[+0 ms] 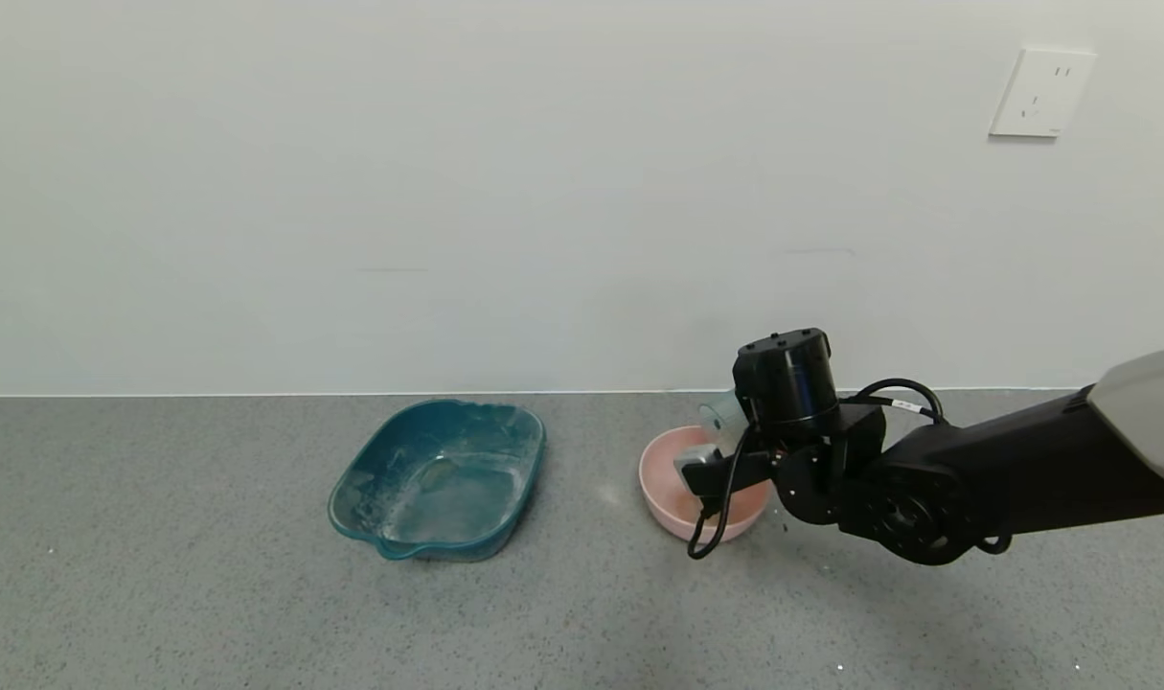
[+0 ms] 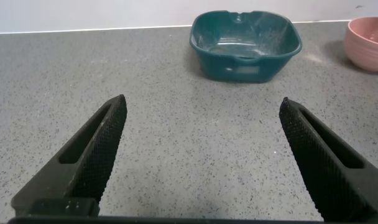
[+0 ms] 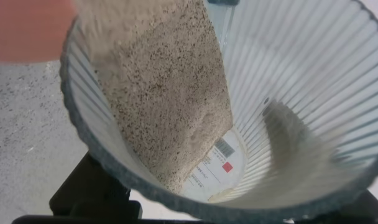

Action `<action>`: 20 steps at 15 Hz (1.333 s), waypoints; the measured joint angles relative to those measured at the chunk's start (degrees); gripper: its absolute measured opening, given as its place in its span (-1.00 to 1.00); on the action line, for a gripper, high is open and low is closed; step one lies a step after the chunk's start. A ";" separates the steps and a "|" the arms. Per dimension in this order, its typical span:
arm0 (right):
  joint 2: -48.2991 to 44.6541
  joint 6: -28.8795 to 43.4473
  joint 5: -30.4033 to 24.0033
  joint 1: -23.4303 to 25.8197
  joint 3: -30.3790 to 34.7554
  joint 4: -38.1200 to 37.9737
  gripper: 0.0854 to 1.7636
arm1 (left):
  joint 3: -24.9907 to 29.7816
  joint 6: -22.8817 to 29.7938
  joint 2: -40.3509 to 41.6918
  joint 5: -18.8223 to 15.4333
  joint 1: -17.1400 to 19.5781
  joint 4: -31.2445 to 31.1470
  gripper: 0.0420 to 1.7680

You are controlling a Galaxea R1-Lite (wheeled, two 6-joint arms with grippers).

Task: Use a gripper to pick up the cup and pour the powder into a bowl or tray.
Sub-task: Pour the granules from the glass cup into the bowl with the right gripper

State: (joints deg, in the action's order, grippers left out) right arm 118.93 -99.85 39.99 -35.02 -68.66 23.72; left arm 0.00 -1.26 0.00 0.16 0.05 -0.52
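Observation:
My right gripper [image 1: 723,436] is shut on the ribbed pale blue-green cup [image 1: 718,413] and holds it tilted on its side over the pink bowl [image 1: 660,484]. In the right wrist view the cup [image 3: 301,93] fills the frame. The powder [image 3: 164,93] lies as a speckled whitish mass along its lower wall, reaching the rim, with the pink bowl [image 3: 21,31] blurred beyond. The black fingers [image 3: 89,193] show outside the cup wall. My left gripper [image 2: 201,102] is open and empty well above the grey table, outside the head view.
A teal squarish tray [image 1: 352,479] with a white dusting inside stands left of the bowl; it also shows in the left wrist view [image 2: 245,62], with the bowl [image 2: 369,37] beside it. The white wall runs close behind, with an outlet [image 1: 1041,93].

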 joint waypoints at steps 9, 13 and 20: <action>0.22 0.00 0.11 -0.52 0.02 0.20 0.50 | 0.00 0.02 0.00 -0.02 0.00 0.00 1.00; 0.30 -0.01 0.12 -0.63 0.02 0.20 0.50 | 0.00 0.05 0.00 0.00 0.00 -0.02 1.00; 0.55 0.13 0.09 -0.65 0.00 0.44 0.50 | 0.00 0.05 0.00 0.00 0.02 -0.02 1.00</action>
State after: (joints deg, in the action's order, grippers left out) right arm 119.48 -99.72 40.07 -35.67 -68.66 24.16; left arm 0.00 -1.21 0.00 0.16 0.07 -0.55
